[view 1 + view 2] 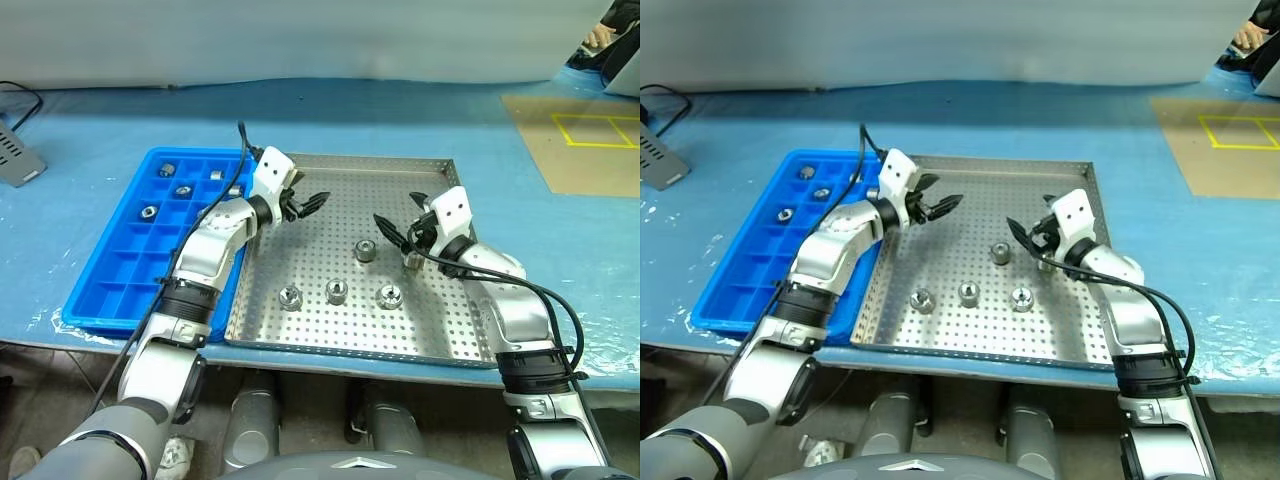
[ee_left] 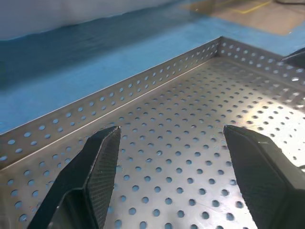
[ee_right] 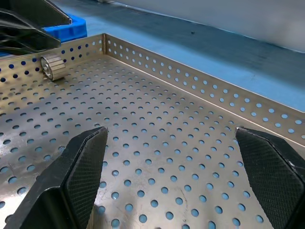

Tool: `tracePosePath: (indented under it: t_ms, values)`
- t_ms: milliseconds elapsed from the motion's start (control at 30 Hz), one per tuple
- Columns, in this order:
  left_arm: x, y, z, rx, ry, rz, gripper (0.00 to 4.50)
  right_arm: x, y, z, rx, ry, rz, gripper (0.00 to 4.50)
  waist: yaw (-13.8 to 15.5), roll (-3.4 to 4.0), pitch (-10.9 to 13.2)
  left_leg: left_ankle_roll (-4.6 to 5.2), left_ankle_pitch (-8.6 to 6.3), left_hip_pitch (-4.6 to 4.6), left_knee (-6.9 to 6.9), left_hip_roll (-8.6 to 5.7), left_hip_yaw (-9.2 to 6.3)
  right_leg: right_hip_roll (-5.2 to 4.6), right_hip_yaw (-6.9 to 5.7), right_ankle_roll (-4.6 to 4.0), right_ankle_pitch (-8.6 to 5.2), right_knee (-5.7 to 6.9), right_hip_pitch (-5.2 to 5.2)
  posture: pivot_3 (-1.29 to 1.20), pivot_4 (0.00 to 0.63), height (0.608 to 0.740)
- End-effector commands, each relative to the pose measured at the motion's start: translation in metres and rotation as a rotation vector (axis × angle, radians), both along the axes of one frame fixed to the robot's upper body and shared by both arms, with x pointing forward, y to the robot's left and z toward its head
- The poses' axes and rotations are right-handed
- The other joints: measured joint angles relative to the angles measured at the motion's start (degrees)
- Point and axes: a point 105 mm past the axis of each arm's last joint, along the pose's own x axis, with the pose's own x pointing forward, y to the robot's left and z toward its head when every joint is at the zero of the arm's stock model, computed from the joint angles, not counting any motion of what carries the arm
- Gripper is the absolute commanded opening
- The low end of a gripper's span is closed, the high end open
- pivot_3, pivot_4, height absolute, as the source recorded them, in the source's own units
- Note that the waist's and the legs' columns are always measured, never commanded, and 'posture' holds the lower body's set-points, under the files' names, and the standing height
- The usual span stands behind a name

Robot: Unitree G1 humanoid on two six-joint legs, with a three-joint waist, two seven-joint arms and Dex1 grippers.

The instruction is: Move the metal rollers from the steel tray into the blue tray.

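The steel tray [image 1: 330,345] lies mid-table and holds several metal rollers [image 1: 366,250], three of them in a row near its front [image 1: 337,291]. One more roller [image 3: 53,67] lies on its side by the tray's left rim. The blue tray [image 1: 110,270] lies against the steel tray's left side, with several rollers [image 1: 183,190] in its back compartments. My left gripper [image 1: 312,200] hovers open and empty over the steel tray's back left [image 2: 170,129]. My right gripper [image 1: 397,212] hovers open and empty over the tray's right half [image 3: 171,130], just above a roller [image 1: 411,260].
A grey device [image 1: 15,155] with a black cable sits at the table's far left. A brown mat [image 1: 590,140] with a yellow taped square lies at the back right. The blue-covered table's front edge runs just below both trays.
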Motion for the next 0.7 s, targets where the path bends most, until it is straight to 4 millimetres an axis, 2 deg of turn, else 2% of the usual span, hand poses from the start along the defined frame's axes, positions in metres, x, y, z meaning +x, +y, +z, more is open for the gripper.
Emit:
tracePosePath:
  t_ms: [33,233,300,333,400,467,533,633,700]
  values:
    - [0.021,0.013,0.003,0.046,0.011,0.17,3.64,-0.005,-0.001,0.011,0.01,-0.048,-0.015,4.5,-0.1,0.0,0.0,0.0,0.0,0.0,0.0,0.0,0.0,0.0,0.0,0.0,0.0,0.0,0.0,0.02,0.15,0.74]
    - [0.04,0.031,-0.014,0.118,0.112,0.442,3.64,-0.007,-0.002,0.012,0.004,-0.05,-0.022,4.5,-0.1,-0.01,0.0,0.02,0.0,-0.01,0.02,-0.02,0.0,0.0,0.0,0.07,-0.04,-0.04,0.0,0.0,0.15,0.74]
    - [0.043,0.04,-0.023,0.308,0.13,0.548,3.64,-0.007,-0.003,0.012,0.004,-0.051,-0.025,4.5,-0.1,-0.01,0.0,0.03,-0.01,-0.03,0.02,-0.02,-0.01,0.0,-0.01,0.08,-0.04,-0.05,0.0,0.0,0.15,0.74]
    - [0.043,0.041,-0.021,0.375,0.094,0.555,3.64,-0.007,-0.003,0.012,0.003,-0.051,-0.026,4.5,-0.2,-0.03,0.0,0.03,-0.01,-0.05,0.02,-0.02,-0.01,0.0,-0.01,0.09,-0.05,-0.07,-0.01,0.0,0.15,0.74]
    - [0.045,0.039,-0.011,0.443,0.003,0.552,3.64,-0.007,-0.002,0.011,0.002,-0.05,-0.025,4.5,-0.5,-0.03,0.0,0.05,-0.02,-0.04,0.02,-0.02,-0.01,0.0,-0.01,0.1,-0.05,-0.12,-0.01,0.0,0.15,0.74]
    - [0.047,0.03,0.014,0.323,-0.103,0.471,3.64,-0.007,-0.001,0.01,0.0,-0.049,-0.023,4.5,-0.5,-0.02,0.0,0.05,-0.02,0.0,-0.03,-0.02,-0.02,0.02,-0.02,0.11,-0.05,-0.13,-0.01,0.0,0.15,0.74]
    - [0.044,0.017,0.04,0.206,-0.22,0.317,3.64,-0.008,-0.001,0.01,0.001,-0.048,-0.022,4.5,-0.2,-0.02,0.0,0.05,-0.01,-0.11,-0.05,0.0,-0.05,0.02,-0.1,0.1,-0.05,-0.16,-0.08,0.0,0.15,0.74]
    - [0.047,0.024,0.06,0.189,-0.236,0.268,3.64,-0.008,0.0,0.007,0.003,-0.043,-0.023,4.5,-0.1,-0.02,0.0,0.11,-0.03,-0.22,-0.02,-0.01,-0.04,0.0,-0.13,-0.24,0.15,-0.25,-0.08,0.0,0.15,0.74]
    - [0.043,0.022,0.069,0.238,-0.275,0.165,3.64,-0.008,0.002,0.005,0.005,-0.041,-0.023,4.5,-0.1,-0.02,0.0,0.16,-0.06,-0.26,0.02,-0.02,-0.04,-0.01,-0.13,-0.26,0.16,-0.27,-0.08,0.01,0.15,0.74]
